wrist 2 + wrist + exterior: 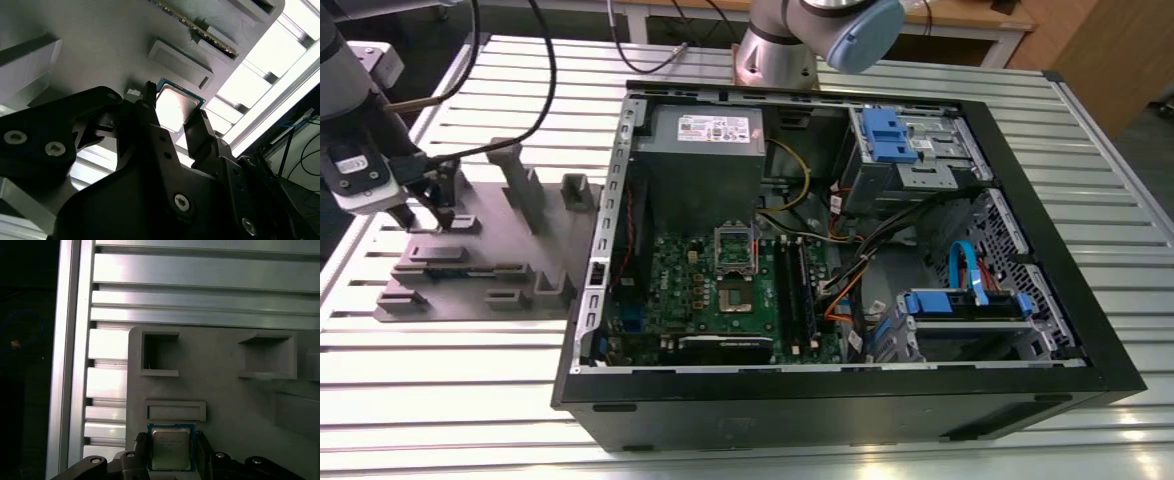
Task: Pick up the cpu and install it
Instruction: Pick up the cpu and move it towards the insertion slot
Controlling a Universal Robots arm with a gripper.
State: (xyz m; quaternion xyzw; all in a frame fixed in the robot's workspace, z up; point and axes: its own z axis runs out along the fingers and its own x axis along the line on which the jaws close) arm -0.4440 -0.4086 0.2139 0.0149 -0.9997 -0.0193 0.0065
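Slatted aluminium makes up the surface (pixel 454 400), and in the exterior view it carries an open black case (pixel 854 400) with its green board (pixel 687 290) and socket (pixel 738 296) exposed. A grey fixture (pixel 494 250) lies on the slats at the exterior view's left, well apart from the socket. The arm (pixel 354 150) reaches down onto the fixture's far corner, with the jaws low against the grey plastic. In the second wrist view the cpu (pixel 175 107) sits between the two black jaws, which press on two opposite edges of it and so appear closed on the chip. Its pale metal top faces the camera and a thin green rim shows around it. The grey fixture lies just behind it, and I cannot tell whether the chip is lifted clear or resting there. In the first wrist view the cpu (pixel 171 449) is again flanked on both sides by the jaws, next to a shallow rectangular pocket (pixel 175 411) of the fixture. I judge the chip to be light, stiff and thin, with a smooth lid that gives little friction. Its underside contacts are likely delicate, so the plain side edges are the right place to hold it. It should be kept flat and squeezed only gently, since any tilt could let it slip or seat crookedly.
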